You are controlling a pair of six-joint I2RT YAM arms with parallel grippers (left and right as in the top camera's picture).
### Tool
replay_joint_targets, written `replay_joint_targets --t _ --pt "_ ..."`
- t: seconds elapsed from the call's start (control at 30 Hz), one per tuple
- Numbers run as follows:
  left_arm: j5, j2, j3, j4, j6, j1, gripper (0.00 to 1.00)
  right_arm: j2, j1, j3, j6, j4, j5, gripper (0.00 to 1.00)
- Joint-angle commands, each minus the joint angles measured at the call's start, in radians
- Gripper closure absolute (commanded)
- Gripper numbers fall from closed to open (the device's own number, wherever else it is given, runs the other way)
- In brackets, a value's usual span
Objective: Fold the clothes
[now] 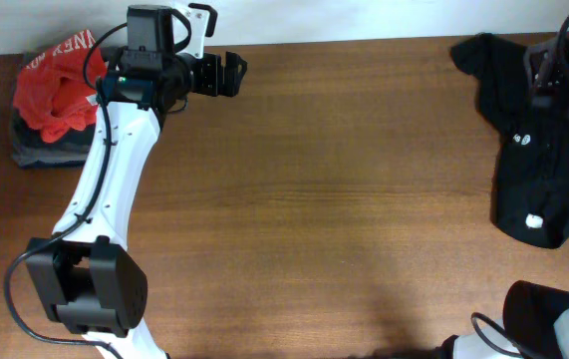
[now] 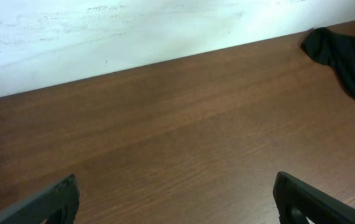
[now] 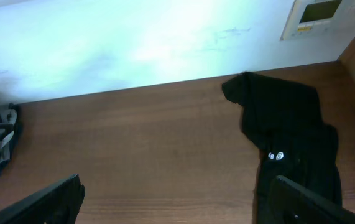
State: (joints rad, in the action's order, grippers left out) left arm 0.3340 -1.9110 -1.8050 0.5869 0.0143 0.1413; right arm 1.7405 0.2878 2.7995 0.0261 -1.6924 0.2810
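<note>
While both jaws stand wide and empty above the table (image 1: pixel 314 199), the left gripper (image 1: pixel 236 74) near the far edge and the right gripper (image 3: pixel 177 205) facing a black garment (image 3: pixel 289 137), the T-shirt (image 1: pixel 57 82) lies crumpled on a grey garment (image 1: pixel 40 152) at the far left corner.

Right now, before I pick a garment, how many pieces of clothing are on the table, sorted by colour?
Red-orange T-shirt: 1
Dark grey garment, lying under the T-shirt: 1
Black garment, at the far right: 1
Total: 3
</note>
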Motion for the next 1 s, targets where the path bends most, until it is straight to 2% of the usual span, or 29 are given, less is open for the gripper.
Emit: replay_joint_targets --t 0.0,0.27,0.37,0.5,0.7,0.97 --pt "0.01 0.013 0.005 0.002 -0.006 0.0 0.01 0.016 -0.006 0.005 -0.008 -0.006 0.002 0.01" --pt "0.01 0.013 0.005 0.002 -0.006 0.0 0.01 0.001 -0.006 -0.001 0.011 -0.003 -0.049 0.01" --pt "0.01 0.013 0.005 0.002 -0.006 0.0 0.01 -0.066 -0.006 -0.083 0.011 0.06 -0.066 0.01" --pt "0.01 0.013 0.005 0.002 -0.006 0.0 0.01 -0.257 -0.036 -0.431 0.061 0.346 -0.084 0.01" --pt "0.01 0.013 0.005 0.002 -0.006 0.0 0.01 -0.604 -0.088 -1.061 0.1 0.818 -0.079 0.01" --pt "0.01 0.013 0.005 0.002 -0.006 0.0 0.01 -0.95 -0.114 -1.691 0.097 1.184 -0.014 0.01"
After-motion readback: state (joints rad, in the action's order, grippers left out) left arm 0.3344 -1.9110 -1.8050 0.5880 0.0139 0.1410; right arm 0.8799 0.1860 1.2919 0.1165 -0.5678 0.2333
